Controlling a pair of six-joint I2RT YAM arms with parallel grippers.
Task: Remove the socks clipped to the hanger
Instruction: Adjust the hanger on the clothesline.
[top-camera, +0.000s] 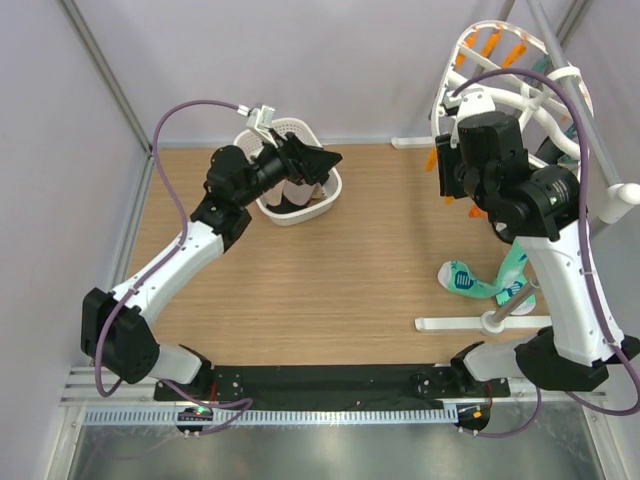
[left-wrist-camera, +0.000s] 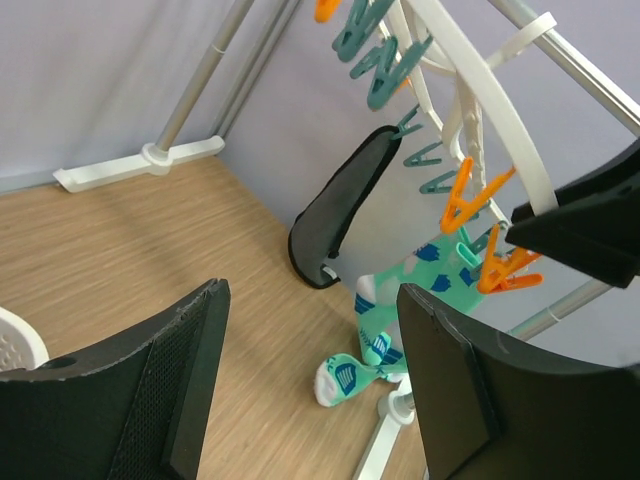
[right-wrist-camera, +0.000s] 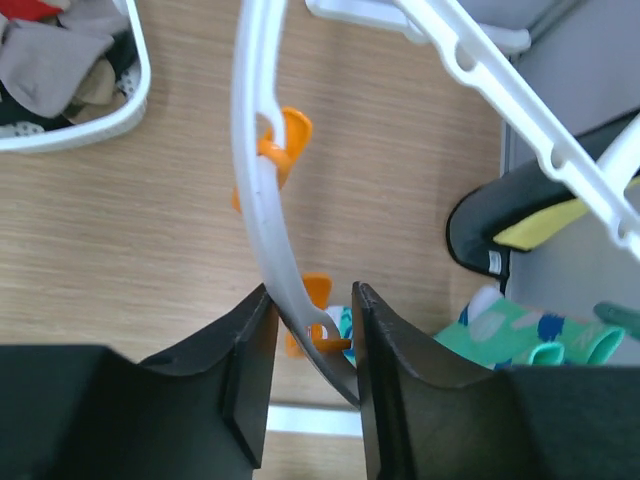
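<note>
The white hanger (top-camera: 512, 62) stands tilted at the back right, with orange and teal pegs along its rim. A teal sock (top-camera: 478, 282) with blue and white marks hangs from it, its toe on the table. A black sock (left-wrist-camera: 338, 208) is clipped further back. My right gripper (right-wrist-camera: 308, 345) straddles the hanger's rim (right-wrist-camera: 252, 170). Its jaws are narrowed round an orange peg (right-wrist-camera: 318, 292), and a gap still shows beside the peg. My left gripper (left-wrist-camera: 310, 390) hovers over the basket, open and holding nothing.
A white perforated basket (top-camera: 331, 193) with several socks in it sits at the back centre, under my left gripper. The stand's white feet (top-camera: 478, 323) lie on the table at the right, beside its upright pole (top-camera: 492, 318).
</note>
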